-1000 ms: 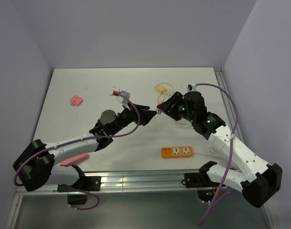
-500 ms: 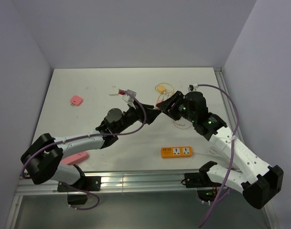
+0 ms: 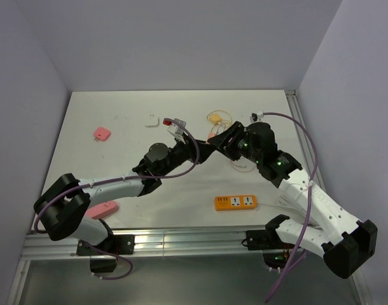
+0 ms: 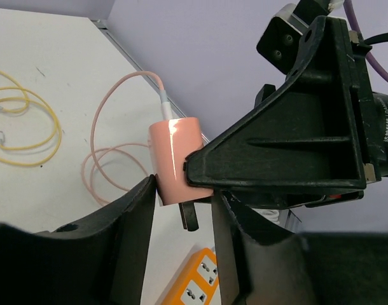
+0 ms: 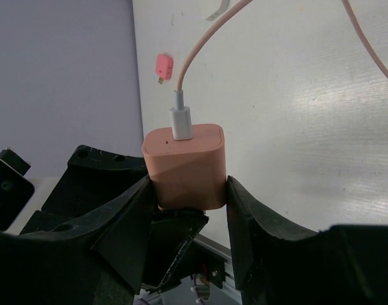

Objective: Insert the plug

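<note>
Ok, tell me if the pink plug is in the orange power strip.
No: the right gripper holds the pink plug in the air, well apart from the orange power strip.

The plug (image 5: 184,166) is smooth pink plastic with a soft sheen, its cable (image 5: 180,76) rubbery. The right gripper (image 5: 186,188) has matt black plastic fingers (image 5: 117,222). The table (image 5: 296,127) is smooth, white, faintly glossy; the power strip (image 3: 235,202) is orange plastic

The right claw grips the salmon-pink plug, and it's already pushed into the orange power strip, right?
Not quite. The right claw grips the salmon-pink square plug, but it is held in the air, not pushed into the orange plastic power strip, which lies apart on the table; the top external view shows this.
</note>
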Robot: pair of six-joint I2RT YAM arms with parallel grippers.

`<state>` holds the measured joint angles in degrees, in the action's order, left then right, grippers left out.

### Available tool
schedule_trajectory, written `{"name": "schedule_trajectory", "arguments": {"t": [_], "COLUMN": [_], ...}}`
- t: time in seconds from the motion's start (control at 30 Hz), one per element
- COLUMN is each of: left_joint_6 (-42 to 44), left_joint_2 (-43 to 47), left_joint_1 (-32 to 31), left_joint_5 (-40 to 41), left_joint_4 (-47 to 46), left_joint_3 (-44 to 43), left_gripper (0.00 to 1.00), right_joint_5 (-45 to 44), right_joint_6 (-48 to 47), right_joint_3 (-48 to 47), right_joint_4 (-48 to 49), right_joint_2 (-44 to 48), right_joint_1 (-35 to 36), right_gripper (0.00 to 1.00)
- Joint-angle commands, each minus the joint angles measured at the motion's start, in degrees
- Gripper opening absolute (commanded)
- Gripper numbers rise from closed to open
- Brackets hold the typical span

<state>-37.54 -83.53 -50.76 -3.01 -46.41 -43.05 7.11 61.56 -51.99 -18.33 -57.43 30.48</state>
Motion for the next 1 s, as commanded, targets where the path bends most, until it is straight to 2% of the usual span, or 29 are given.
{"name": "schedule_trajectory", "arguments": {"t": [0.0,0.07,0.13,0.2,0.23,0.27,0.33,0.37,0.47,0.63,0.8,0.97], "left_joint_6": [-0.3,-0.6,-0.7,-0.7,-0.7,-0.3,0.8,1.3,4.1,10.8,15.1,18.4], "left_joint_2": [-0.3,-0.5,-0.8,-0.8,-0.8,-0.7,-0.4,0.2,2.0,4.9,7.9,8.4], "left_joint_1": [0.1,0.2,0.1,0.1,0.2,0.2,0.2,0.2,0.3,0.4,0.4,0.4], "left_joint_5": [2.7,2.7,2.7,2.7,2.7,2.7,2.7,2.7,2.1,-1.1,-5.1,-7.7], "left_joint_4": [-1.1,-1.8,-2.4,-2.5,-2.6,-2.3,-1.3,-1.3,-1.2,-0.6,-4.6,-5.9], "left_joint_3": [-2.2,-2.2,-2.3,-2.1,-2.0,-2.1,-2.0,-1.3,0.5,3.8,8.3,9.4], "left_gripper": [0.44,0.43,0.35,0.28,0.2,0.14,0.0,0.0,0.0,0.0,0.0,0.0], "right_joint_5": [1.9,1.8,2.2,2.6,2.9,3.0,3.0,3.3,3.9,5.6,14.3,17.6], "right_joint_6": [-0.8,-0.7,-0.9,-2.0,-2.6,-4.0,-6.3,-7.1,-11.4,-17.8,-18.8,-20.3], "right_joint_3": [0.8,1.4,1.4,0.7,0.0,-0.3,-1.5,-2.1,-5.2,-8.4,-7.2,-8.0], "right_joint_4": [3.1,3.3,3.3,2.9,2.6,2.3,0.9,0.2,-3.9,-10.5,-10.7,-12.6], "right_joint_2": [2.4,2.9,2.8,2.8,2.8,2.8,2.8,2.6,1.3,0.9,1.4,0.8], "right_joint_1": [0.2,0.3,0.3,0.3,0.3,0.3,0.3,0.3,-0.2,-2.3,-4.2,-4.2], "right_gripper": [0.0,0.0,0.0,0.07,0.12,0.24,0.4,0.53,0.68,0.73,0.7,0.69]}}
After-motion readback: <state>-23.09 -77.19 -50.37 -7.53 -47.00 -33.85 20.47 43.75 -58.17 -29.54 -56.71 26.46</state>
